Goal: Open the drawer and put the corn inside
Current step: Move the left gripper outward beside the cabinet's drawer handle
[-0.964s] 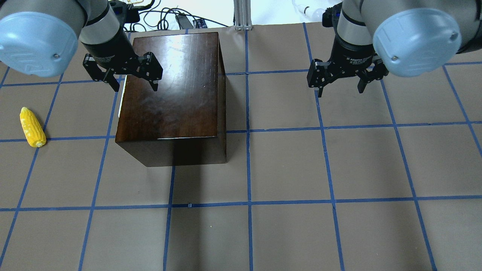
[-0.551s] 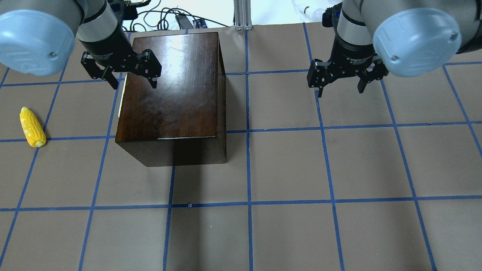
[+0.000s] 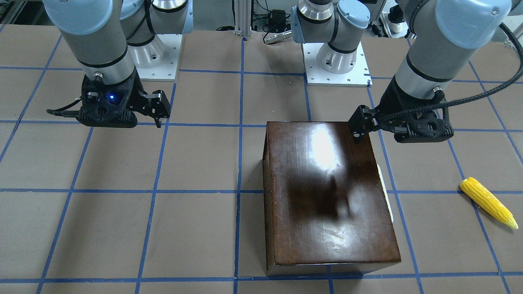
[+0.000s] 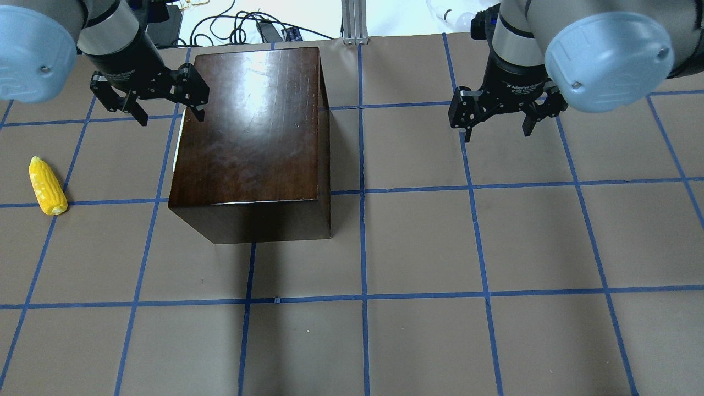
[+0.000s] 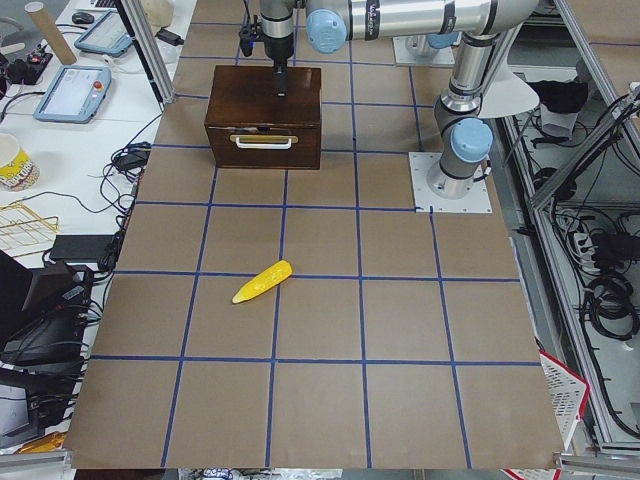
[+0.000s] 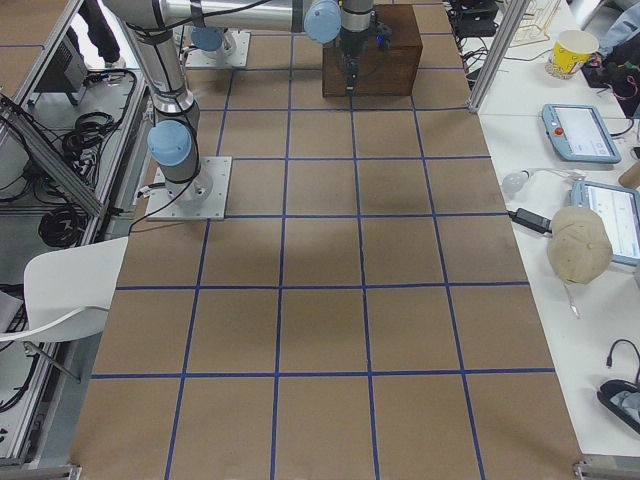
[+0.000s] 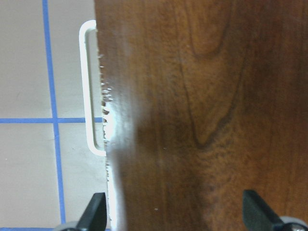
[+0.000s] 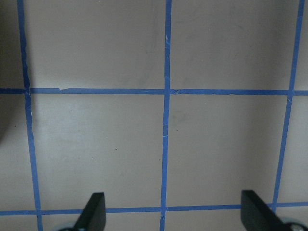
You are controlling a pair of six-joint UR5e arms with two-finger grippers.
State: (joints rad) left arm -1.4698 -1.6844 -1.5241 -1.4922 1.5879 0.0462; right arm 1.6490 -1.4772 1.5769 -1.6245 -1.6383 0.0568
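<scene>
The glossy dark-brown box [image 4: 253, 132] stands left of centre, its drawer shut. The drawer front faces the robot's left; its whitish handle [image 5: 262, 141] also shows in the left wrist view [image 7: 89, 91]. My left gripper [image 4: 170, 113] is open and empty, hovering over the box's far left top edge, one finger over the lid and one beyond the handle side. The yellow corn [image 4: 48, 186] lies on the table well to the left of the box, and shows in the front view [image 3: 488, 202]. My right gripper [image 4: 498, 131] is open and empty above bare table to the right.
The table is brown with a blue tape grid. An aluminium post [image 4: 352, 22] and cables stand at the far edge behind the box. The two arm bases [image 3: 335, 61] sit on the robot's side.
My left gripper has moved left and slightly back, from over the box's lid to its left edge above the handle. The right arm, box and corn have not moved.
</scene>
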